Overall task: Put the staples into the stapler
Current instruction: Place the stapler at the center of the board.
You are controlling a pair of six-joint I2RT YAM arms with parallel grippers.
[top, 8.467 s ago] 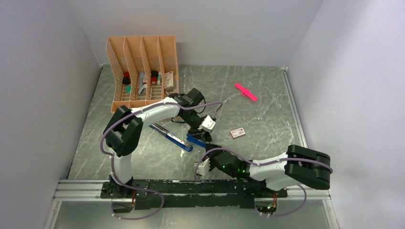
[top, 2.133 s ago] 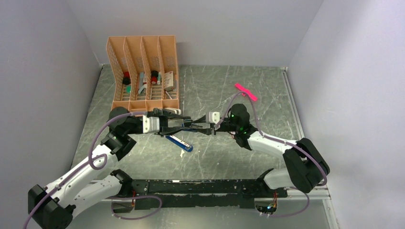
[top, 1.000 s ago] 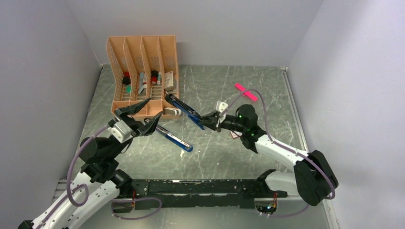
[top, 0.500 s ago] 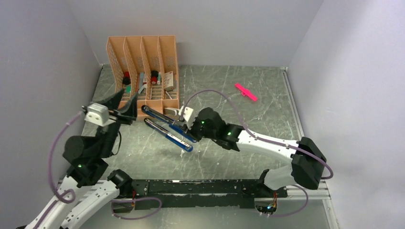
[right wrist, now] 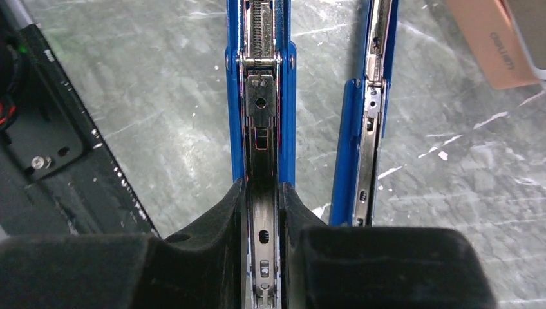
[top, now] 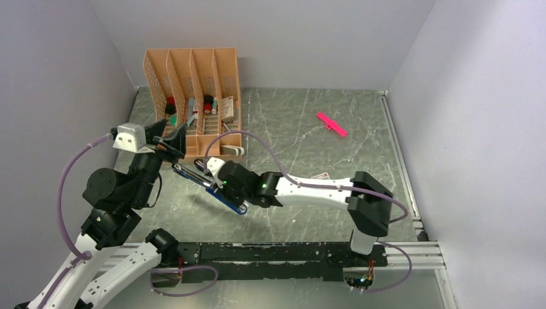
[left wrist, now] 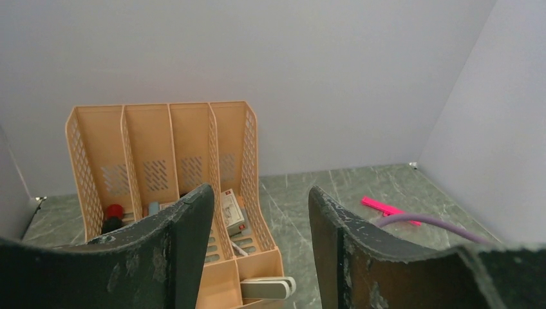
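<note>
Revealing, wrist-side only, gripper point(right wrist: 261, 190) pinching stapler point(right wrist: 260, 96)

Blue stapler point(right wrist: 261, 129) splayed open, its metal channel exposed.

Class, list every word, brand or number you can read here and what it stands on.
"deli", seen rotated, likely: on the peach-coloured item in the right wrist view.
Small pink-and-white box, top view: print too small to read.
Packet in the organizer: print too blurred to read.
</note>
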